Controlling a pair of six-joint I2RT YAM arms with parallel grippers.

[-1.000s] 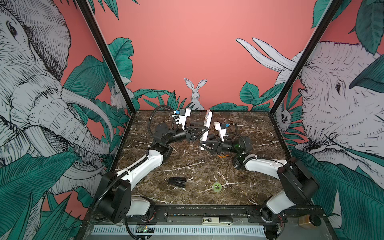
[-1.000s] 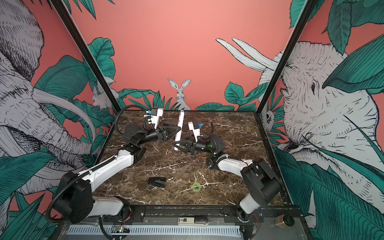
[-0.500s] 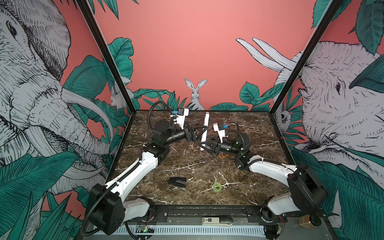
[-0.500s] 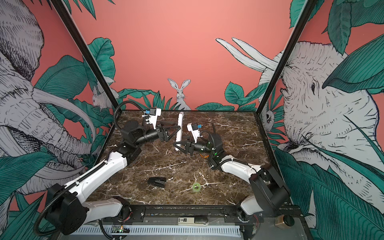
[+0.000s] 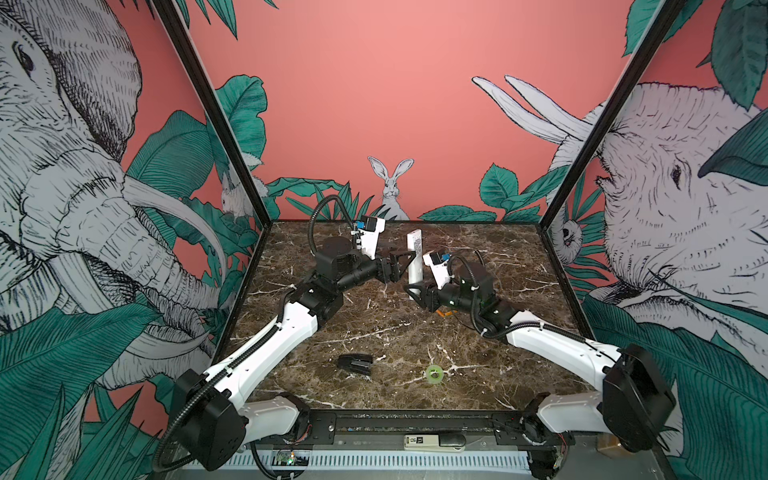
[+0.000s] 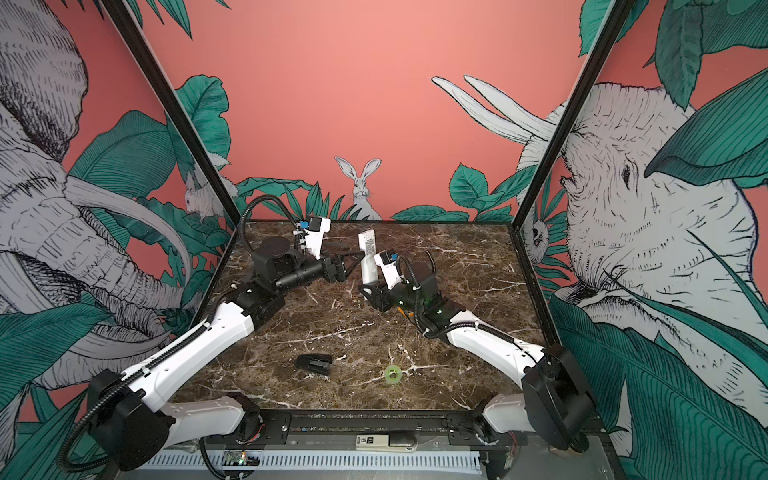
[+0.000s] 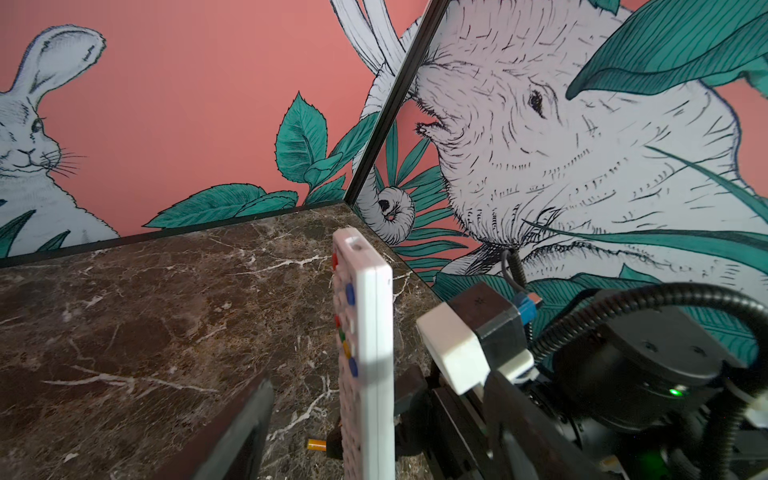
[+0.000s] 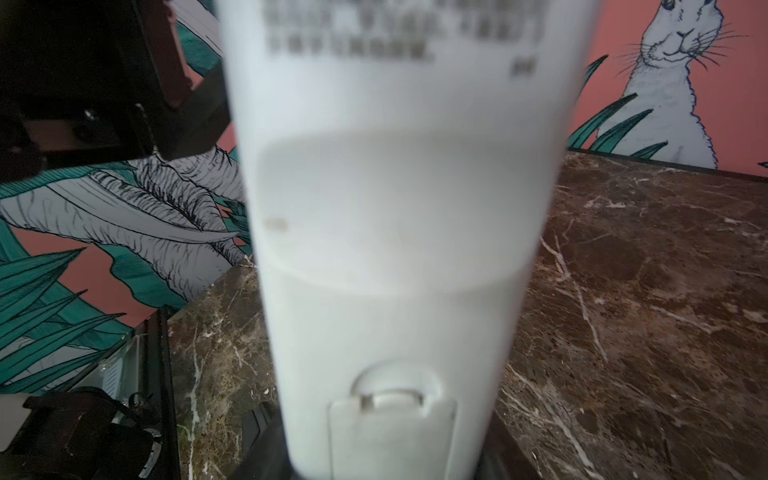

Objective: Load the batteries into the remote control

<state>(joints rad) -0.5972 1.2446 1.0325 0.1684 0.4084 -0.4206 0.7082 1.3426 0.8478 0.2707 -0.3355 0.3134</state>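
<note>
Right gripper (image 5: 416,291) is clamped on the bottom end of the long slim white rectangular remote control (image 5: 415,253), standing it nearly upright over the brown marbled tabletop (image 5: 374,332). At the remote's 9 o'clock in both top views, the left gripper (image 5: 403,264) has its jaws apart at mid-length, and its one visible dark finger (image 7: 245,424) is clear of the button face. One small orange cylindrical battery (image 5: 444,314) lies on the marble at the right gripper's 4 o'clock, under that wrist.

The remote control (image 5: 415,266) is white (buttons (image 7: 350,293) red, blue, green, yellow). The bench (image 5: 395,332) is brown, veined white.
</note>
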